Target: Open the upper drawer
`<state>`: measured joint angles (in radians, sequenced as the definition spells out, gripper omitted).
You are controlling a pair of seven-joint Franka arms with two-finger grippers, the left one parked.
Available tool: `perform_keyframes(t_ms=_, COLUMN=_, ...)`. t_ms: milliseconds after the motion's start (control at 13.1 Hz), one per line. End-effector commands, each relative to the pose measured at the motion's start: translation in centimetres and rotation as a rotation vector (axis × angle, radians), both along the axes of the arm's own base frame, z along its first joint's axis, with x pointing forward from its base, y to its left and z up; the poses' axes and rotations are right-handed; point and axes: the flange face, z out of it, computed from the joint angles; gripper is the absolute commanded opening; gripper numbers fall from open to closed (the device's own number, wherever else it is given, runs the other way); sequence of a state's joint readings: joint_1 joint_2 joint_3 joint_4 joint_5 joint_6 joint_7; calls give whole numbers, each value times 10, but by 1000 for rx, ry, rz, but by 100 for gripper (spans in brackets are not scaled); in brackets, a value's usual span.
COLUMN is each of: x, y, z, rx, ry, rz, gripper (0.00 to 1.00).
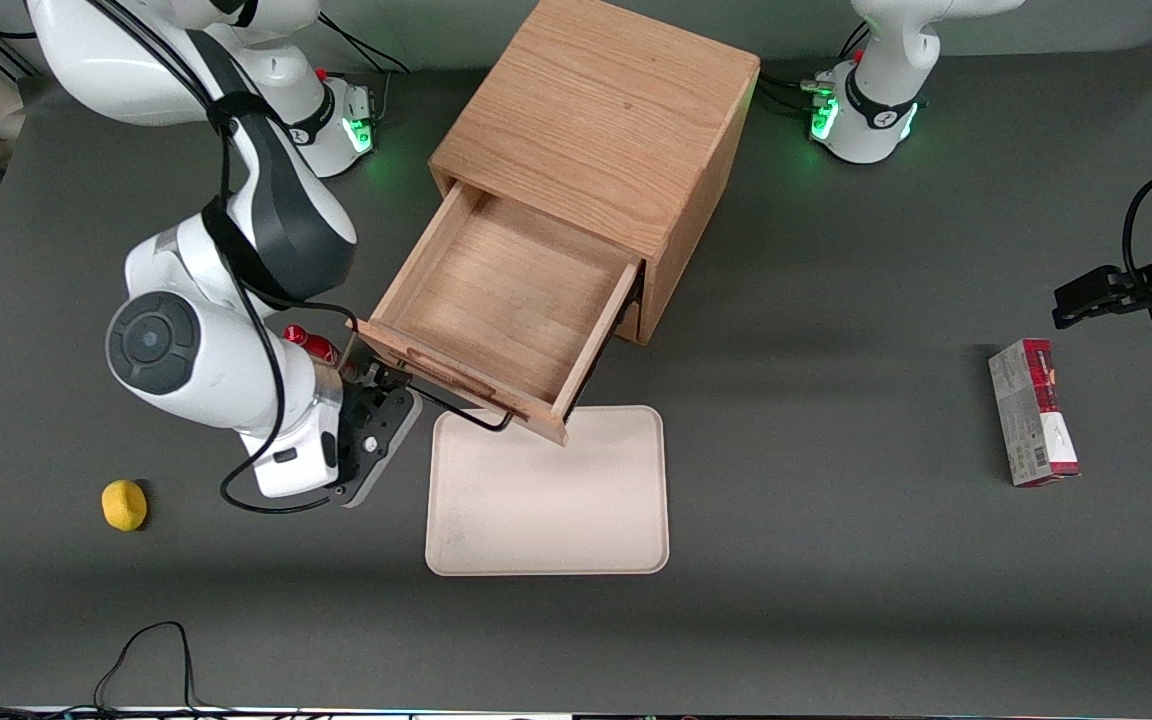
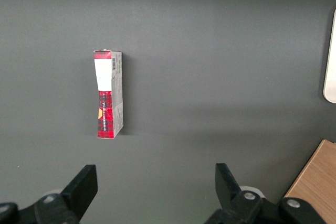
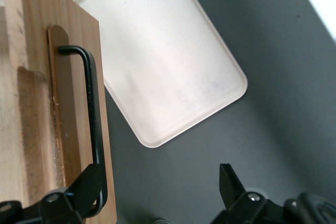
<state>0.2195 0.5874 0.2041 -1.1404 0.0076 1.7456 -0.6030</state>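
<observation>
- Front view: the upper drawer [image 1: 509,305] is seen pulled far out of the oak cabinet [image 1: 601,140], its front edge above a beige tray [image 1: 548,505]. The gripper [image 1: 379,400] is placed at the working arm's end of the black handle [image 1: 458,408]. A yellow ball [image 1: 124,504] is seen nearer the camera.
- Left wrist view: a red box [image 2: 108,94] is shown lying on the table [image 2: 210,51].
- Right wrist view: the fingers [image 3: 86,182] are spread wide, one touching the handle; nothing is pinched.
</observation>
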Motion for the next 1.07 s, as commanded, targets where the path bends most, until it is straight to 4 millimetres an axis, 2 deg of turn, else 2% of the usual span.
perform_keyframes(t_ms=0, x=-2, y=-38, z=53, rx=-17, ry=-62, rz=-64, gripper=100)
perform_keyframes(t_ms=76, x=-10, y=-68, z=74, rx=-13, ry=-40, rz=-150, gripper=100)
perform_keyframes(t_ms=152, x=-27, y=-101, z=87, rx=9, ry=41, rz=-315, gripper=100)
perform_keyframes(t_ms=228, x=-45, y=-122, z=99, rx=4, ry=86, rz=-470, gripper=100)
perform_keyframes(t_ms=380, x=-86, y=-149, z=108, rx=-56, ry=126, rz=-727, gripper=100)
perform_keyframes(t_ms=457, x=-103, y=-160, z=111, rx=-97, ry=115, rz=-785, gripper=100)
perform_keyframes(t_ms=609, x=-134, y=-186, z=114, rx=-134, ry=101, rz=-815, gripper=100)
perform_keyframes(t_ms=837, x=-179, y=-205, z=122, rx=-100, ry=6, rz=-832, gripper=100)
perform_keyframes(t_ms=913, x=-190, y=-214, z=122, rx=-91, ry=-24, rz=-847, gripper=100)
perform_keyframes(t_ms=989, x=-191, y=-222, z=123, rx=-89, ry=-19, rz=-860, gripper=100)
